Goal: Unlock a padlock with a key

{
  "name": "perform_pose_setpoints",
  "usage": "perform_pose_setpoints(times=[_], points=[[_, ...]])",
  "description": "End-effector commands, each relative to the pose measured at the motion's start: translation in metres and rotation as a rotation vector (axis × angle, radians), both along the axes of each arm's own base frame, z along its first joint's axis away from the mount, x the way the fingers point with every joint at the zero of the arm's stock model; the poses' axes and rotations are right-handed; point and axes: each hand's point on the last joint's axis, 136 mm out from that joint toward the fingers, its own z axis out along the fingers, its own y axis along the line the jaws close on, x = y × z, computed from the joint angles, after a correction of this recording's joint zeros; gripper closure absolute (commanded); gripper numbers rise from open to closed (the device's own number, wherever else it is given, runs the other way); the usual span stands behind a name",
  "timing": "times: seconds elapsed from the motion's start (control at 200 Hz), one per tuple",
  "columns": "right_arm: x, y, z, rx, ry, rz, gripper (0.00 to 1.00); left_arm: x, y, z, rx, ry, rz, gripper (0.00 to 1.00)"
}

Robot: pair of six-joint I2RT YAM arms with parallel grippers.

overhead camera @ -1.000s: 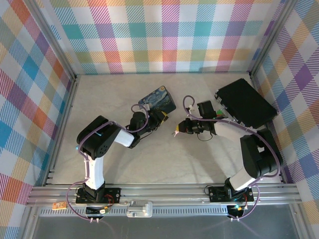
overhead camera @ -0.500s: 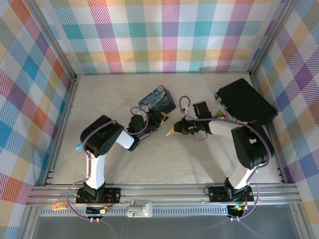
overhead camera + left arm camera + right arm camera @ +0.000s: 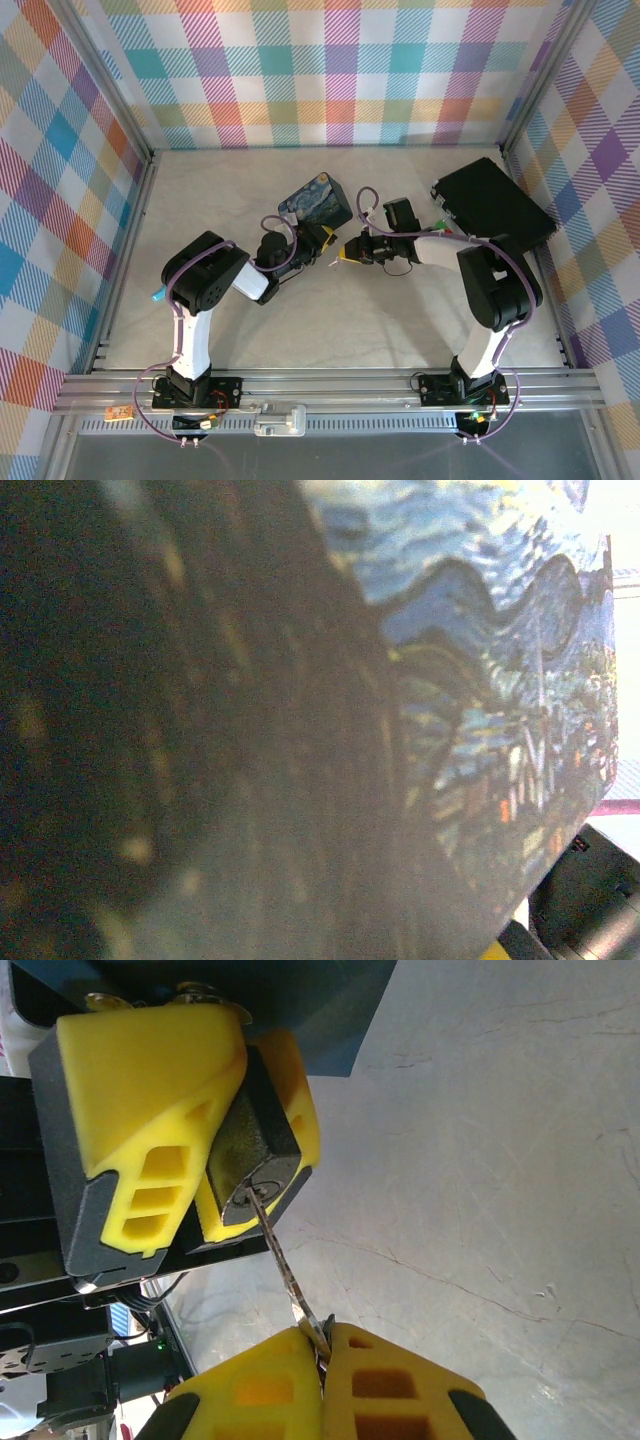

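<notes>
- I count two arms: the left arm [image 3: 203,280] and the right arm [image 3: 497,285].
- I see two grippers near the middle of the top frame: the left gripper [image 3: 325,238] and the right gripper [image 3: 350,255].
- One padlock [image 3: 252,1160], upper left of the right wrist frame.
- One key [image 3: 287,1265].
- One painted tin [image 3: 316,200].
- One black case [image 3: 492,207], upper right of the top frame.

The padlock [image 3: 252,1155] is a small, dark, squarish body with scuffed faces. It is clamped between the yellow fingers of the left gripper [image 3: 250,1145], at about 10 o'clock in the right wrist view, with its keyhole face turned toward 5 o'clock. The key [image 3: 290,1270] is thin, pale and silvery. Its tip is still clear of the keyhole and its blade slants off toward 5 o'clock, the far end pinched in the right gripper [image 3: 322,1345].
</notes>
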Motion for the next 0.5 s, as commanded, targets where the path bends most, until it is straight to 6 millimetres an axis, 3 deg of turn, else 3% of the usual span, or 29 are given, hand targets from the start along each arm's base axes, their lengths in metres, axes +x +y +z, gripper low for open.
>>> perform_pose_setpoints(times=[0.0, 0.495], points=[[0.008, 0.009, 0.006, 0.033, -0.024, 0.02, 1.0, -0.006, 0.001, -0.003, -0.024, 0.026, -0.022, 1.0], [-0.007, 0.011, 0.011, 0.052, -0.027, 0.041, 1.0, -0.004, 0.0, -0.008, -0.02, 0.034, -0.019, 1.0]])
